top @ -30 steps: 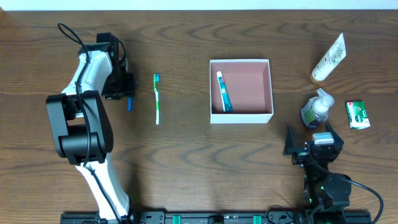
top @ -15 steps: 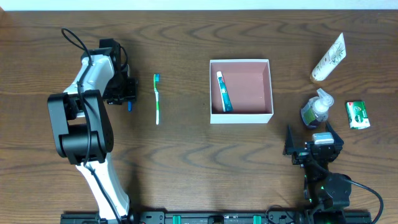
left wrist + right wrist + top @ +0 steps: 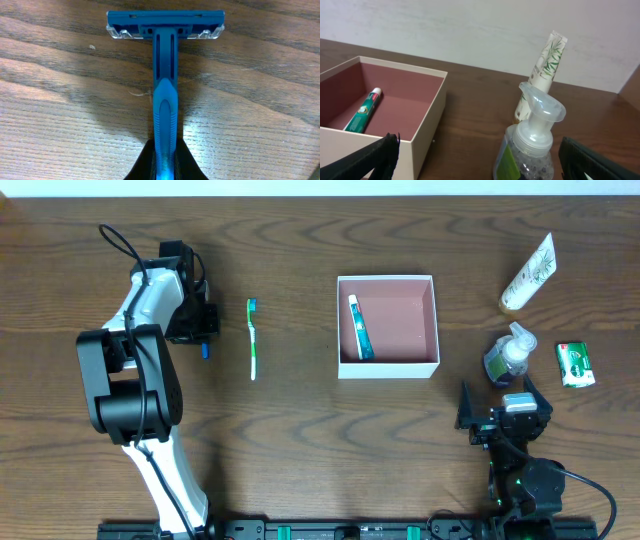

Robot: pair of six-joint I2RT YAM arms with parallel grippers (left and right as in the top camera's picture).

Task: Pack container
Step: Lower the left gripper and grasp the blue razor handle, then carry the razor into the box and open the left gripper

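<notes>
The container (image 3: 388, 369) is a square white-walled box with a pink inside at the table's middle; it also shows in the right wrist view (image 3: 427, 131). A green-and-white toothpaste tube (image 3: 359, 326) lies along its left wall. My left gripper (image 3: 200, 330) is shut on a blue razor (image 3: 206, 348) at the far left. In the left wrist view the fingers (image 3: 165, 167) clamp the razor's handle (image 3: 165, 100), with the head pointing away, low over the wood. My right gripper (image 3: 497, 420) is open and empty, just in front of a pump bottle (image 3: 532, 142).
A green-and-blue toothbrush (image 3: 253, 338) lies between the left gripper and the container. At the right stand the pump bottle (image 3: 508, 356), a cream tube (image 3: 528, 273) and a green packet (image 3: 575, 364).
The left arm has shifted slightly, and the razor with it. The right arm has not moved.
</notes>
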